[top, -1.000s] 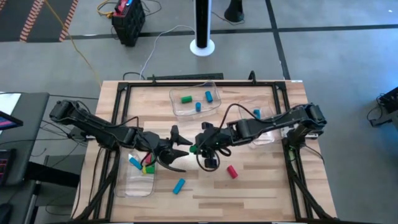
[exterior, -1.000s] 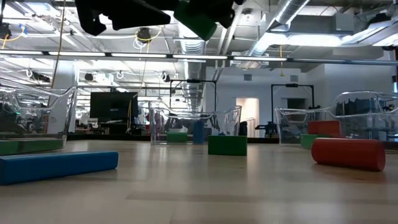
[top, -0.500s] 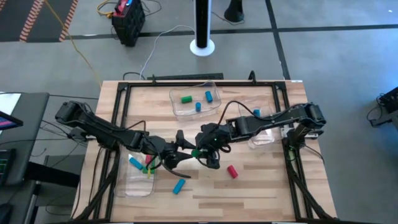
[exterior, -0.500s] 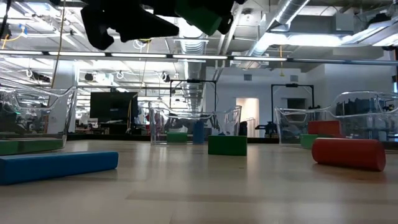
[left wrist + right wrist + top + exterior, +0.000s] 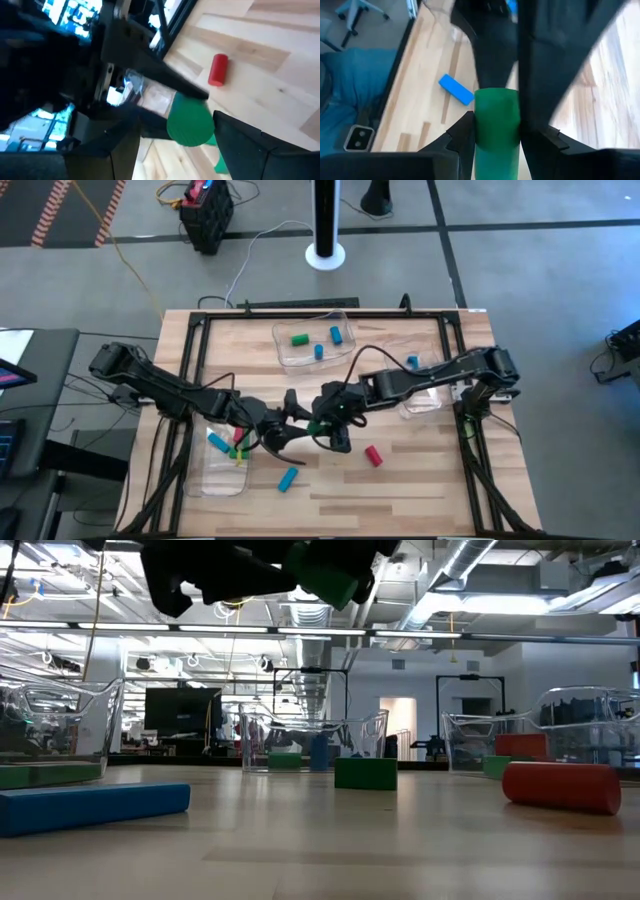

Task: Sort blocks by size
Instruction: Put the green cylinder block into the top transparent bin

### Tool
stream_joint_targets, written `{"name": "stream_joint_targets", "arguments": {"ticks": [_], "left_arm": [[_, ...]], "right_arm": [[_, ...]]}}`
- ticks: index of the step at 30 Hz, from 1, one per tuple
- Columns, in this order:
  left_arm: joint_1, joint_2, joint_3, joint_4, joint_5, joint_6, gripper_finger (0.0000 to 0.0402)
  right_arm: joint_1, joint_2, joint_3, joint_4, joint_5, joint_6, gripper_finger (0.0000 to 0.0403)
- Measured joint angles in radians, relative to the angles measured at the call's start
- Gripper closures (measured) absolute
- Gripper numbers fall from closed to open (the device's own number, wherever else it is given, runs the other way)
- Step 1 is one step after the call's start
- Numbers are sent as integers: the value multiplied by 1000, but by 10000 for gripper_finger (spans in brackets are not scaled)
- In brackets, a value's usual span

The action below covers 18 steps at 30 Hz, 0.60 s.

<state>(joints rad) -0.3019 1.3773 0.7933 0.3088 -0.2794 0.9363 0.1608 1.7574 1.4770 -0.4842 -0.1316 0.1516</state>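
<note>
The two hands meet in mid-air over the middle of the surface point(image 5: 420, 480), and a green cylinder point(image 5: 314, 423) sits between them. The right hand point(image 5: 322, 420) is closed on it; in the right wrist view the cylinder point(image 5: 496, 127) is pinched between the two dark fingers. The left hand point(image 5: 296, 420) stands spread, one finger on either side of the cylinder's round end point(image 5: 190, 120) in the left wrist view, not yet pressing on it. This looks like a hand-over from right to left.

To do it well, the left hand should close squarely on the free end before the right one lets go, so the cylinder never hangs unsupported. The right hand should then open fully and draw straight back, without dragging the block sideways.

Below, a red cylinder point(image 5: 373, 456) lies at lower centre right, and a blue bar point(image 5: 288, 478) at lower centre left. A left tray point(image 5: 216, 480) holds mixed bars, a top tray point(image 5: 285, 352) holds three short blocks, and a right tray point(image 5: 422, 402) sits under the right arm.
</note>
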Motion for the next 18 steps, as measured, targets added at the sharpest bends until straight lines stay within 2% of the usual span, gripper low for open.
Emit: {"name": "stream_joint_targets", "arguments": {"ticks": [8, 18], "left_arm": [[-1, 0, 0, -25, 34, 3, 204], [0, -1, 0, -56, 54, -9, 209]], "right_arm": [[-6, 18, -1, -7, -13, -4, 241], [-6, 19, -1, 14, -29, -5, 241]]}}
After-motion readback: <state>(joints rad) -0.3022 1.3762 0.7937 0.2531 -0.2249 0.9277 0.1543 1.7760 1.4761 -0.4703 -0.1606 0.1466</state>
